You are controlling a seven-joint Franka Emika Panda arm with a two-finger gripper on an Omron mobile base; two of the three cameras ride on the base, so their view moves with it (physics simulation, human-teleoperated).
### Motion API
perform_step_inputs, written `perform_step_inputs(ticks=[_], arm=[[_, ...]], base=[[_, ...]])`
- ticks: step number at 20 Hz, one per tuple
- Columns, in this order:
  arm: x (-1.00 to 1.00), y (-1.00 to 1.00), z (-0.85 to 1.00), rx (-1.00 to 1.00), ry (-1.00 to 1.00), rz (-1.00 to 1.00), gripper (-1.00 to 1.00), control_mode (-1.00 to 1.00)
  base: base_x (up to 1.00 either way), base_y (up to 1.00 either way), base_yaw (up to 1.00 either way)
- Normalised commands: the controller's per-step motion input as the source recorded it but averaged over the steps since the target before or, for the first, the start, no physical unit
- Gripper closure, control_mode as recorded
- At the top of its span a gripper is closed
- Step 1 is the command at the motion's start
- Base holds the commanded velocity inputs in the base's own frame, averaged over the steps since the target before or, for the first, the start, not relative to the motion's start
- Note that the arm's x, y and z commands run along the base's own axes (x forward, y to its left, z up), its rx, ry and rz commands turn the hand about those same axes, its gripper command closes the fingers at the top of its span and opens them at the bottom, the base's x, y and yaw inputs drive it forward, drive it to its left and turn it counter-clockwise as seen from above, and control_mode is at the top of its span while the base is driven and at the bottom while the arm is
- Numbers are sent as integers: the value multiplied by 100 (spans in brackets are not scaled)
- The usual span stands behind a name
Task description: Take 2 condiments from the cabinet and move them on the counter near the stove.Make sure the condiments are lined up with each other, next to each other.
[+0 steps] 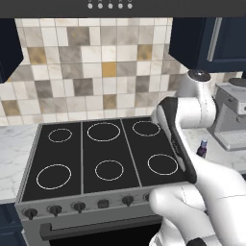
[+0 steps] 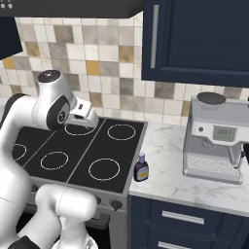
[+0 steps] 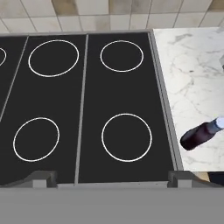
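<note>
I am looking left to right across the stove [image 3: 87,109]: the black cooktop is lying under the hand, and the fingers [image 3: 43,178] are sitting wide apart at the bottom of the hand view, clamped on nothing. Right of the stove edge, the dark bottle [image 2: 141,168] is standing upright on the marble surface [image 2: 170,165], just beside the cooktop, blue cap up, long axis vertical. It is lying to the right of the fingers and slightly ahead. I am judging one condiment placed; the oil bottle is awaiting fetching.
</note>
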Motion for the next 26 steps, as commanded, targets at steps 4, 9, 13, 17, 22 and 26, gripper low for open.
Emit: perform_step_inputs(ticks=[4,9,13,17,22,26], arm=[[-44,0,22,0,-10,0,-100,-100],[-67,0,12,0,-17,0,-100,-100],[-66,0,25,0,-7,3,-100,-100],[-34,0,15,0,-1,1,-100,-100],[-3,0,0,0,0,0,-100,-100],[0,0,0,0,0,0,-100,-100]], base=[[0,0,0],[0,0,0],[0,0,0],[0,0,0],[0,0,0],[0,0,0]])
